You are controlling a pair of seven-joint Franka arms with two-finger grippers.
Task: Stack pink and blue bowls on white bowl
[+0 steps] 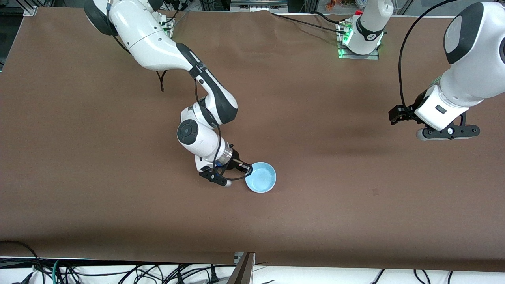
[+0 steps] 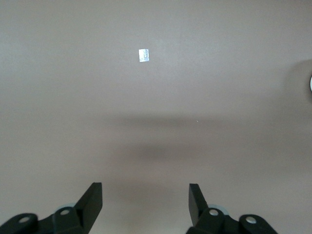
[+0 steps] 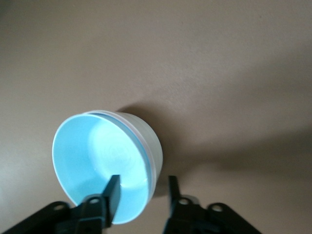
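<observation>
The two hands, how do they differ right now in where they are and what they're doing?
The right hand is low at the rim of the blue bowl, one finger inside and one outside the wall; the left hand hangs over bare table toward the left arm's end, with nothing between its fingers. The blue bowl sits nested on a pale stack by the right hand; the left arm waits away from it. Both hands have parted black fingers.
</observation>
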